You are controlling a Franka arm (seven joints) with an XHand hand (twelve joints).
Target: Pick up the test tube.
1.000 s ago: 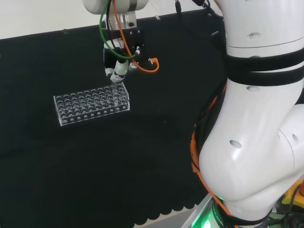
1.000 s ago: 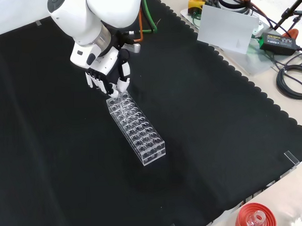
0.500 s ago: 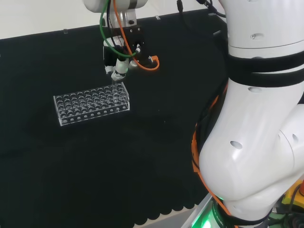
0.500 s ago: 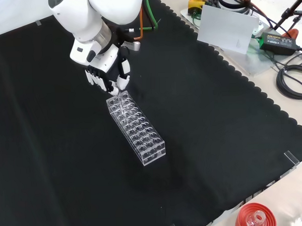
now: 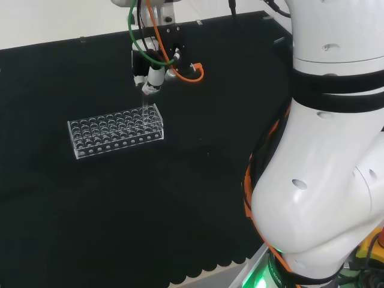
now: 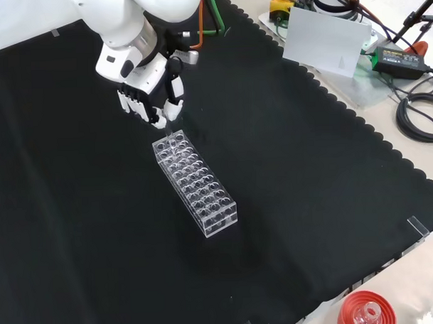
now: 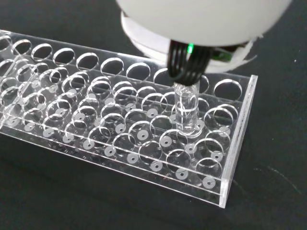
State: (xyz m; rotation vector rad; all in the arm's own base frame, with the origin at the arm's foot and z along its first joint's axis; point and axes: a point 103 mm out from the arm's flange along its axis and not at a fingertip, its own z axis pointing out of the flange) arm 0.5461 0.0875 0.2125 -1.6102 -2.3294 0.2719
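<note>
A clear plastic test tube rack [image 5: 114,131] with several rows of holes lies on the black cloth, seen lengthwise in the front view [image 6: 196,185]. The black and white hand [image 5: 150,81] hangs just above the rack's end nearest the arm [image 6: 147,100], its fingers curled downward. In the wrist view a clear test tube [image 7: 186,108] stands upright under the hand [image 7: 201,19], its top pinched in the fingers. Its lower end still sits in a hole near the end of the rack [image 7: 120,129]. The other holes look empty.
The arm's white links [image 5: 324,150] stand at the head view's right. A red ribbed ring stand [image 6: 364,312] sits off the cloth's near corner in the front view. A white board [image 6: 326,41] and cables [image 6: 418,116] lie beyond the cloth's scalloped edge.
The hand has risen from the rack's end, drawing the test tube upward with it. The rack has stayed in place.
</note>
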